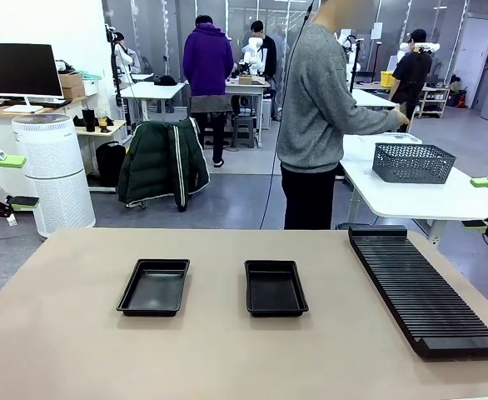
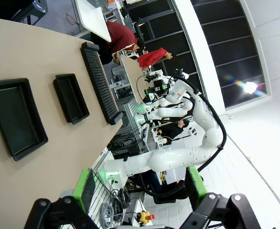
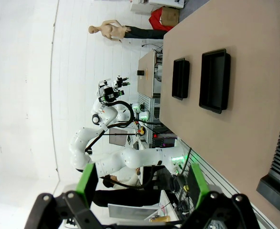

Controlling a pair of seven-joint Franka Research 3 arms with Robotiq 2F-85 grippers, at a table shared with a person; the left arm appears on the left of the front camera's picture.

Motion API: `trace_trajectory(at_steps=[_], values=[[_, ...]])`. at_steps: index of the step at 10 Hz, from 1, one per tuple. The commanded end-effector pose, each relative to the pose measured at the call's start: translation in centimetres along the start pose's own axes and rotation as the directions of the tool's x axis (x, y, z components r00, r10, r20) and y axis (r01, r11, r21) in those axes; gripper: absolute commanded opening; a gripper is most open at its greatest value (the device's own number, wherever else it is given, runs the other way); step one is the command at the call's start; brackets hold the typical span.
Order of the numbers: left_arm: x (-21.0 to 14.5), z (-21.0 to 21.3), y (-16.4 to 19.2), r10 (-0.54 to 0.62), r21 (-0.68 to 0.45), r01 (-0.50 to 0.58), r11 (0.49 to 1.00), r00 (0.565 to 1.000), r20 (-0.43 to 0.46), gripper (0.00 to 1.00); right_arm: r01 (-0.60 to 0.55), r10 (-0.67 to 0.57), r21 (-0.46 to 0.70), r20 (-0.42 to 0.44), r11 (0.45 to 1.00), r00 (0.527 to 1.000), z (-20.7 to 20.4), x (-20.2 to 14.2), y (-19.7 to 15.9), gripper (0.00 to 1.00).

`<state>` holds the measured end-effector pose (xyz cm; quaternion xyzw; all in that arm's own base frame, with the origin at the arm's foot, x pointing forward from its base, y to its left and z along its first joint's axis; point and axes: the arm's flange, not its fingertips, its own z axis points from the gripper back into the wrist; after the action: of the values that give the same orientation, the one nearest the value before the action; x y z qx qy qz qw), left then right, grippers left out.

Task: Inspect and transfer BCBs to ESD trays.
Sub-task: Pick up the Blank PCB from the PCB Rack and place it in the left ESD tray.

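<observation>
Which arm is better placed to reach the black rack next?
Right, probably. The rack lies on the right, close to the right hand, which is open. The left hand, open too, is at the far left, beyond the trays.

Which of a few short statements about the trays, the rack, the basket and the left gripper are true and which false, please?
1. The shallow black rectangular plastic left tray and right tray are both empty. True.
2. The long black ribbed rack lies between them. False: it lies to the right of both.
3. The grey mesh basket stands on the tan table. False: it stands on the white table behind.
4. The left gripper has its green-padded fingers apart, holding nothing. True.
</observation>
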<state>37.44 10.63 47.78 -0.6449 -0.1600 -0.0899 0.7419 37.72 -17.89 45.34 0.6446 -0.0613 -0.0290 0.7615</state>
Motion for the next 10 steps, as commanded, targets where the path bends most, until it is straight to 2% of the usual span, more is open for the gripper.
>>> trace_trajectory(at_steps=[1,10], values=[[0.0,0.03,-0.04,-0.001,0.001,0.001,1.0,1.0,0.001,1.0,-0.01,0.01,0.0,-0.002,1.0,1.0,-0.1,0.06,-0.04,1.0],[0.0,0.03,-0.04,-0.001,0.001,0.001,1.0,1.0,0.001,1.0,-0.01,0.01,0.0,-0.002,1.0,1.0,-0.1,0.06,-0.04,1.0]])
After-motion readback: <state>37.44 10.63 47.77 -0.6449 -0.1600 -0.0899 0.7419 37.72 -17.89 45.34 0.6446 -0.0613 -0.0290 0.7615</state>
